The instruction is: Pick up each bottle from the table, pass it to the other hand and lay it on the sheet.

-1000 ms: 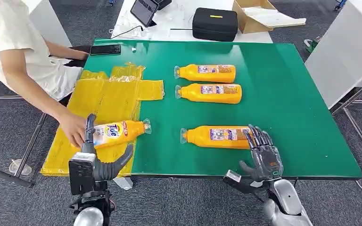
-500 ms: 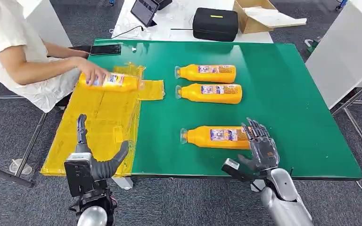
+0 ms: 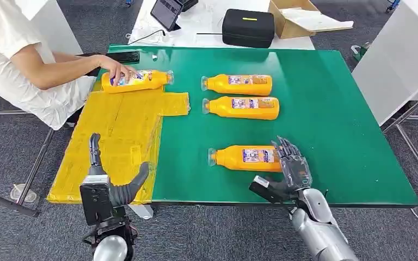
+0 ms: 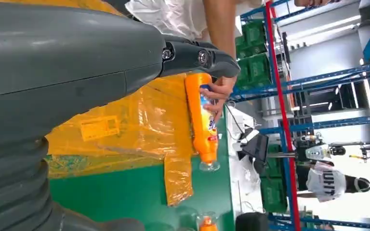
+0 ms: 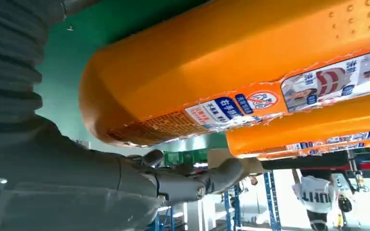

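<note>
The right robot hand [image 3: 292,169] sits at the near edge of the green worktop [image 3: 326,114], its dark fingers spread and resting against the base end of the nearest orange plastic bottle [image 3: 245,157], which lies on its side with its clear cap pointing toward the left robot hand; whether it actually grips the bottle I cannot tell. In the right wrist view that bottle's base [image 5: 231,72] looms close, its label carrying blue and red printing too small to read. Beyond this hand, two more orange plastic bottles [image 3: 240,107] [image 3: 237,84] lie parallel, just beside each other.

The left robot hand [image 3: 108,179] hovers over the near part of the crinkled yellow plastic sheet [image 3: 117,130], fingers apart and holding nothing. At the sheet's far edge, well apart from this hand, a person's hand [image 3: 117,69] rests on a fourth orange bottle [image 3: 136,81] lying on its side.

Further off stand a black phone [image 3: 122,56], a black zipped case [image 3: 247,27], a tablet [image 3: 166,12] and an open cardboard box [image 3: 299,19].
</note>
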`<action>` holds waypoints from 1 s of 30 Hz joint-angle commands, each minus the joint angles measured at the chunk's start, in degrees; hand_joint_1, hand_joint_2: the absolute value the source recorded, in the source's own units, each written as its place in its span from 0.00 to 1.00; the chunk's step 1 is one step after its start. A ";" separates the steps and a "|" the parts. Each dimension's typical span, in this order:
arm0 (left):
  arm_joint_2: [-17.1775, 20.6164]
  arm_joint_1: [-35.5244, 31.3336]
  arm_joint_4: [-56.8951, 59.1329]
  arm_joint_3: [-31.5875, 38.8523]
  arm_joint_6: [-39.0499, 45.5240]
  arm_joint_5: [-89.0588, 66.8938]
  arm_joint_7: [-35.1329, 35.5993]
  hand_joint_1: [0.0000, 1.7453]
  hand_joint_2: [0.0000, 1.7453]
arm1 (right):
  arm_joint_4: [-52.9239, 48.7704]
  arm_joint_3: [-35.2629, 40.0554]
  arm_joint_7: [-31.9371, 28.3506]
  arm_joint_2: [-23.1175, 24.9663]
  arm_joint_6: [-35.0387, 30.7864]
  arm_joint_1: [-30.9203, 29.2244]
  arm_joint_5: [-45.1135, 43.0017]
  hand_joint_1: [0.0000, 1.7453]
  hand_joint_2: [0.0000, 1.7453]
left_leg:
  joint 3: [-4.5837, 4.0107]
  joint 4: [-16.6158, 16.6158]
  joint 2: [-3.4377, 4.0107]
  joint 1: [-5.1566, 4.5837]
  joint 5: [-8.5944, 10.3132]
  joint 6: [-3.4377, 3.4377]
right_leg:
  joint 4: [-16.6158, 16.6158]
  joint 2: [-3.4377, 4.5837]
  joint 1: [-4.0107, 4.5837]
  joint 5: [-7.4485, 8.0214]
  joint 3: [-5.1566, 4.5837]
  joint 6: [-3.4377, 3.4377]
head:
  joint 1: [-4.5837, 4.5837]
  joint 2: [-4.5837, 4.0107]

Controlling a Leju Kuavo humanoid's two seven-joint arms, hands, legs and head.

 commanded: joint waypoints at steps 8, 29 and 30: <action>1.45 -2.27 2.52 -0.62 -0.69 -1.79 3.39 0.00 1.00 | 14.26 0.77 10.77 0.15 9.28 -8.97 2.79 0.00 1.00 | 0.54 -0.04 0.24 -0.01 -0.02 0.04 | -0.08 -0.02 0.03 0.03 0.43 -0.17 | 0.00 0.00; 2.27 -4.69 2.28 -2.56 -6.10 -5.58 9.08 0.00 1.00 | 15.78 1.83 16.03 -0.97 27.25 -14.92 2.77 0.00 1.00 | 0.51 -0.03 0.22 -0.02 0.28 0.15 | -0.06 -0.07 0.02 0.31 0.45 -0.14 | 0.00 0.00; 2.23 -5.06 2.83 -2.87 -6.24 -5.57 9.08 0.00 1.00 | 16.46 1.27 13.69 -1.24 29.62 -15.22 0.92 0.00 1.00 | 0.51 -0.04 0.21 -0.03 0.29 0.16 | -0.07 -0.07 0.01 0.33 0.44 -0.15 | 0.00 0.00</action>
